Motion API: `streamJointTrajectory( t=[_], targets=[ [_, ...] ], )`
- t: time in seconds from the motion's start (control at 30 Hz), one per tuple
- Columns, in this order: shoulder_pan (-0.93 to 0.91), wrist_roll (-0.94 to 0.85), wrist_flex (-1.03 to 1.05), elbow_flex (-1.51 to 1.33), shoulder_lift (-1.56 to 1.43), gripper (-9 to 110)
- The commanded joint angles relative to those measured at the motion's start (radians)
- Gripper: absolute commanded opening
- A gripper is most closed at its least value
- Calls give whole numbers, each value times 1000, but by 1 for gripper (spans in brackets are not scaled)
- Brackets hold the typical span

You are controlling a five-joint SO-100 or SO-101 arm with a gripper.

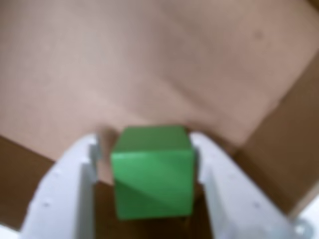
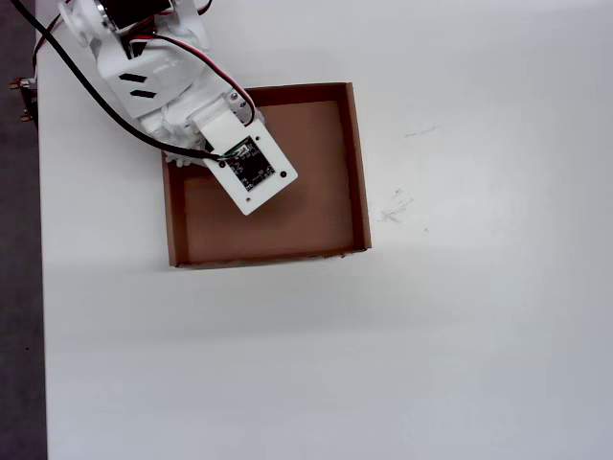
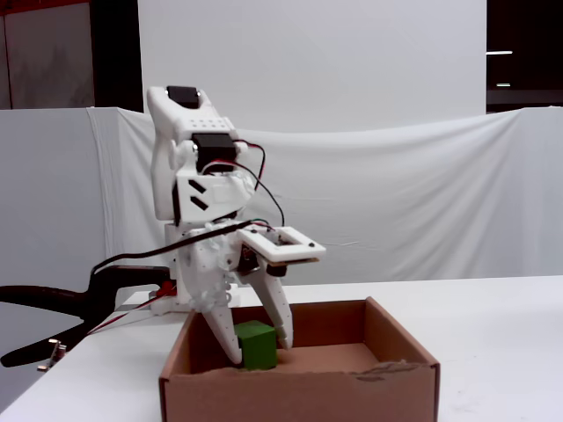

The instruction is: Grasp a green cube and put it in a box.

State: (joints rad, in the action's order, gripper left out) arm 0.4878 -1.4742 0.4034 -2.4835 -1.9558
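- Gripper state: the gripper [image 1: 152,164] is opening around the green cube [image 1: 152,172]. In the wrist view one white finger stands at each side face of the cube. A gap shows between the left finger and the cube, though blur prevents a firm reading of its width.
- Cube location: in the fixed view the green cube [image 3: 256,345] sits between the fingertips of the gripper [image 3: 259,345], inside the walls of the box [image 3: 299,396] and low over its floor. Whether the cube rests on the floor or hangs just above it cannot be determined.
- Overhead view: the arm's wrist plate covers the cube. The gripper is over the upper left part of the box [image 2: 360,172], within the rim.
- Controlling relation: the cube lies directly between the fingers, and the box floor [image 1: 164,64] lies directly below and ahead of it. Judgement: the release needs only a parting of the fingers, with no sideways travel.
- Orientation: the cube has no long axis. In the wrist view its top face tilts away from the camera, and its side faces run parallel to the fingers.
- Judgement: the carry is essentially complete; the release is under way.
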Motion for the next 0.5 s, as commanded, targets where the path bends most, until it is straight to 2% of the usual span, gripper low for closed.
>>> streamJointTrajectory(
  t=[0.0, 0.23, 0.47],
  targets=[
    [-9, -9, -6, 25, -61, 27],
    [-52, -6, 25, 35, -169, 27],
    [-135, -5, 233, 133, -331, 27]
  ],
)
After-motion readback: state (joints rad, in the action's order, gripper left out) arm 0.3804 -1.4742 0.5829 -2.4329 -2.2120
